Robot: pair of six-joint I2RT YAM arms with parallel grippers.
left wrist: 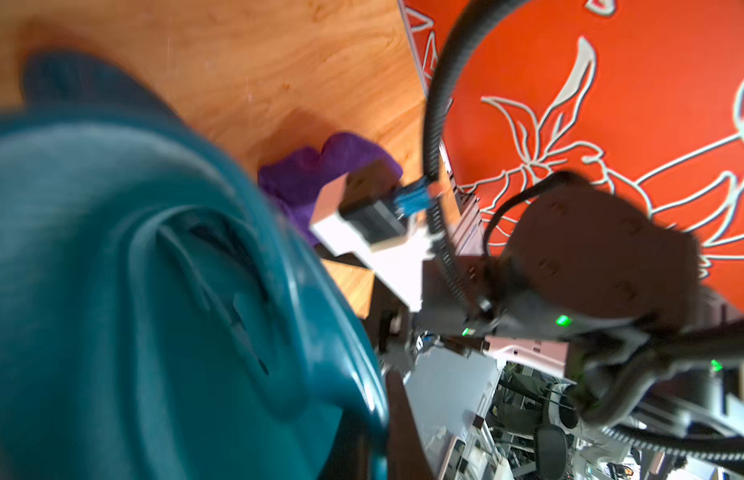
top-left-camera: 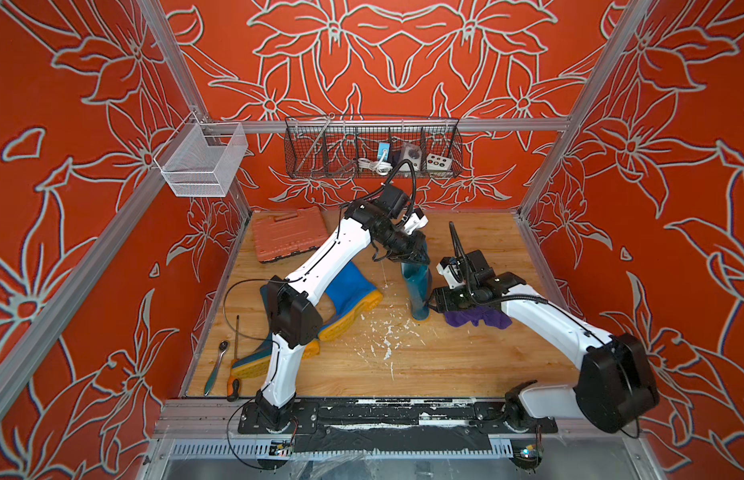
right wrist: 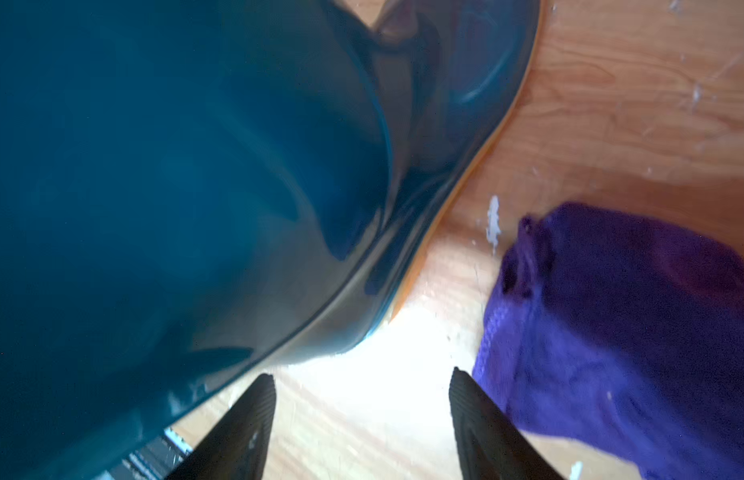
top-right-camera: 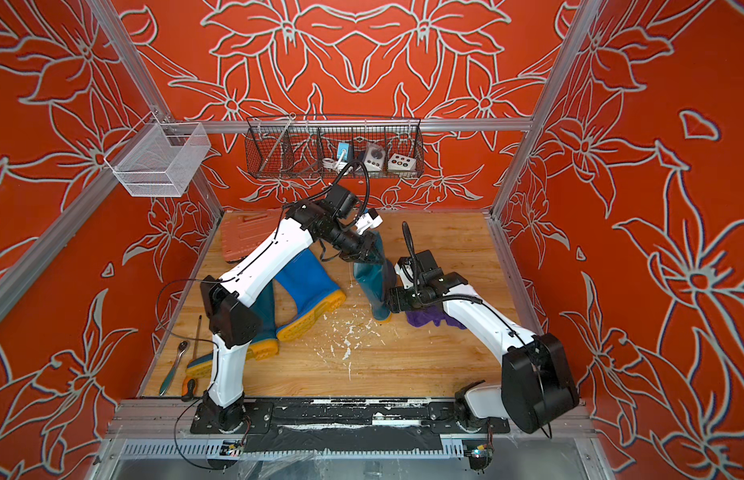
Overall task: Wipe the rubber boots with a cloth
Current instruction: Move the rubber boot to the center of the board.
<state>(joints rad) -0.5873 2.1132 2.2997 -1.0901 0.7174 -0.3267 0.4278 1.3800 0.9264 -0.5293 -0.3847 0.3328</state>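
A dark teal rubber boot (top-left-camera: 418,291) (top-right-camera: 374,286) stands upright mid-floor, glossy with an orange sole edge (right wrist: 441,216). My left gripper (top-left-camera: 418,255) (top-right-camera: 370,253) is shut on its top rim (left wrist: 362,399). The purple cloth (top-left-camera: 478,318) (top-right-camera: 434,318) (left wrist: 316,174) (right wrist: 611,311) lies crumpled on the floor just right of that boot. My right gripper (right wrist: 362,390) (top-left-camera: 436,304) is open and low over bare wood between boot and cloth, holding nothing. A bright blue boot (top-left-camera: 353,291) (top-right-camera: 308,282) and another teal boot (top-left-camera: 254,359) lie on the left, partly under my left arm.
An orange tool case (top-left-camera: 289,235) lies at the back left. A ratchet wrench (top-left-camera: 215,368) and a screwdriver (top-left-camera: 236,374) lie near the front left edge. White flecks (top-left-camera: 387,332) dot the wooden floor. A wire basket (top-left-camera: 372,147) and a white mesh basket (top-left-camera: 204,160) hang on the walls.
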